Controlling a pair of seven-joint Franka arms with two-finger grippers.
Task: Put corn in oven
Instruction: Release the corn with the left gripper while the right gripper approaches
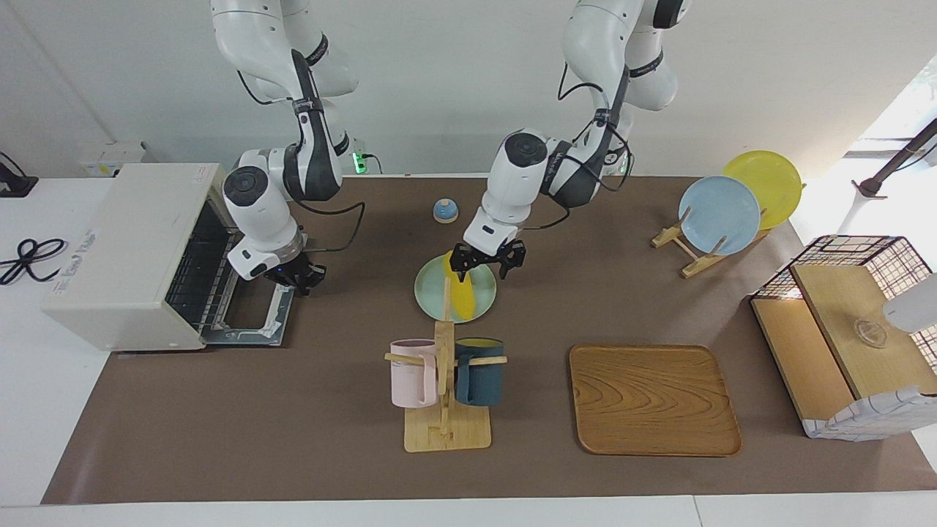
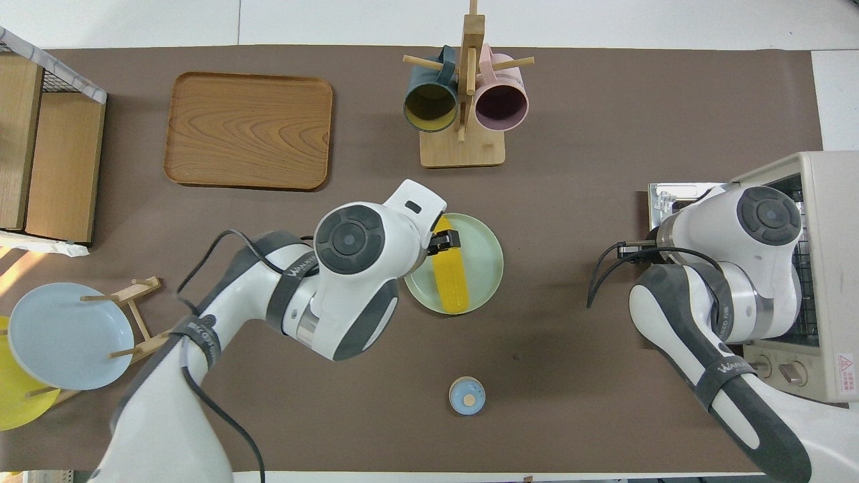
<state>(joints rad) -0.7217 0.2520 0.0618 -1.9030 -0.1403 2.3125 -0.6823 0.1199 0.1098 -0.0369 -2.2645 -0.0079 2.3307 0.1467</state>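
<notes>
The yellow corn (image 1: 463, 298) lies on a mint plate (image 1: 428, 293) mid-table, partly hidden by the mug rack's post; it also shows in the overhead view (image 2: 449, 285) on the plate (image 2: 486, 265). My left gripper (image 1: 487, 265) is open and empty, raised over the corn and plate; its tip shows in the overhead view (image 2: 444, 240). The off-white oven (image 1: 117, 249) stands at the right arm's end of the table, its door (image 1: 249, 326) folded down open and its wire rack showing. My right gripper (image 1: 296, 277) hangs just over the open door's edge.
A wooden mug rack (image 1: 444, 424) with a pink and a dark blue mug stands farther from the robots than the plate. A wooden tray (image 1: 651, 399), a plate rack (image 1: 721, 212) and a basket shelf (image 1: 849, 329) are toward the left arm's end. A small blue bell-like object (image 1: 445, 211) sits near the robots.
</notes>
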